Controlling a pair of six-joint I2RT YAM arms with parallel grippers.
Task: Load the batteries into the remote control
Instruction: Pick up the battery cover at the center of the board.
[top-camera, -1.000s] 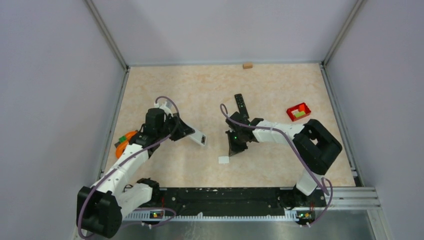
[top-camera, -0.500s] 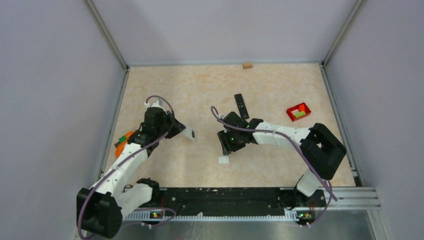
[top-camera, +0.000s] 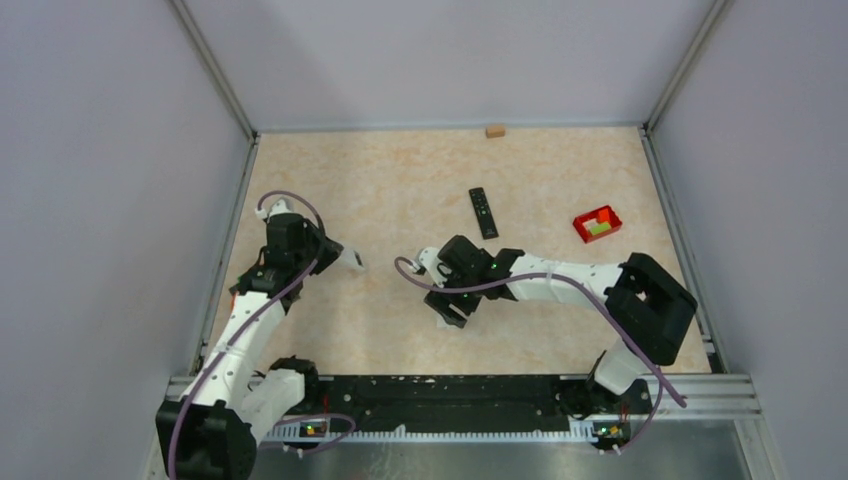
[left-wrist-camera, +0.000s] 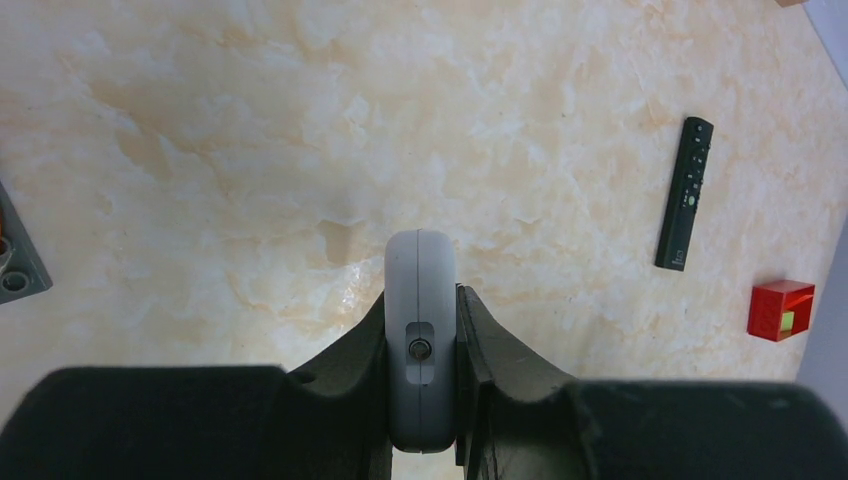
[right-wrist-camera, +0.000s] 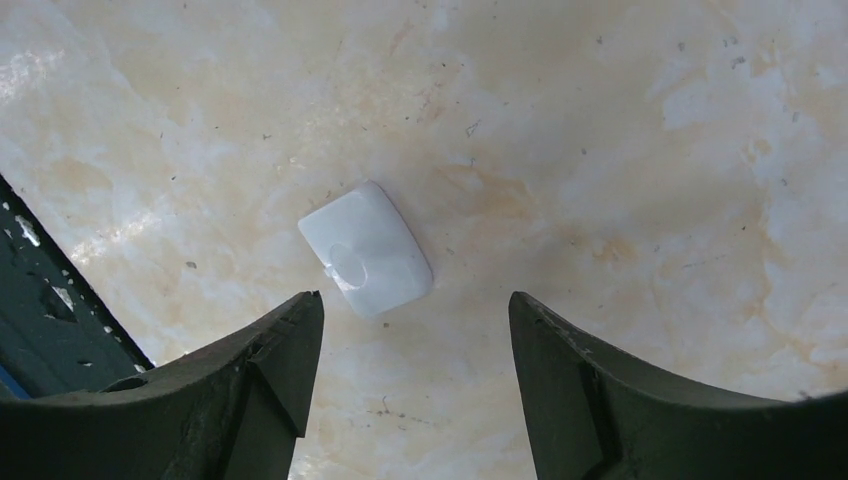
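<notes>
My left gripper (left-wrist-camera: 420, 300) is shut on a white-grey remote control (left-wrist-camera: 420, 275), held edge-on above the table; from above, this gripper (top-camera: 338, 258) and the remote (top-camera: 352, 263) sit at the left middle. My right gripper (right-wrist-camera: 415, 297) is open, with nothing between its fingers. It hangs just above a small white cover plate (right-wrist-camera: 365, 250) that lies flat on the table, a little beyond the fingertips. From above, the right gripper (top-camera: 448, 308) is near the table's front centre. No batteries show in any view.
A black remote (top-camera: 484, 212) lies at the centre back, also in the left wrist view as the black remote (left-wrist-camera: 685, 193). A small red tray (top-camera: 597, 223) with yellow-green blocks sits right. A wooden block (top-camera: 494, 130) rests at the back wall. The dark front rail (right-wrist-camera: 40, 320) is close.
The right gripper opened and turned nearly in place, now over the white cover plate. The left arm drew back to the left with the white remote still held.
</notes>
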